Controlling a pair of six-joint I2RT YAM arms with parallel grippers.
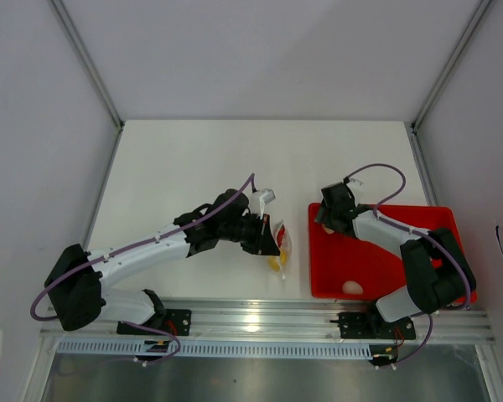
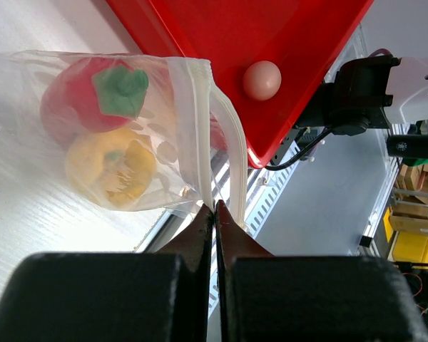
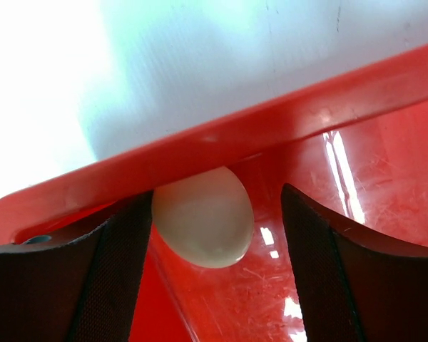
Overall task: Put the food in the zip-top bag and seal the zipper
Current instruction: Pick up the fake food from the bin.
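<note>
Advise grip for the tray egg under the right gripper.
Grip the cream egg across its rounded sides, from above, fingers straddling it along the tray wall. It sits against that wall, so a pad likely won't fit behind.

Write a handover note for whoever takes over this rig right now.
Left gripper: shut on the mouth edge of the bag, which lies beside the tray.
Right gripper: open, straddling an egg in the tray's far-left corner, not yet gripped.
Done: a red piece and a yellow piece are in the bag.
Left: bag that egg and the second egg at the tray's near side, then seal the zipper, which looks open.
</note>
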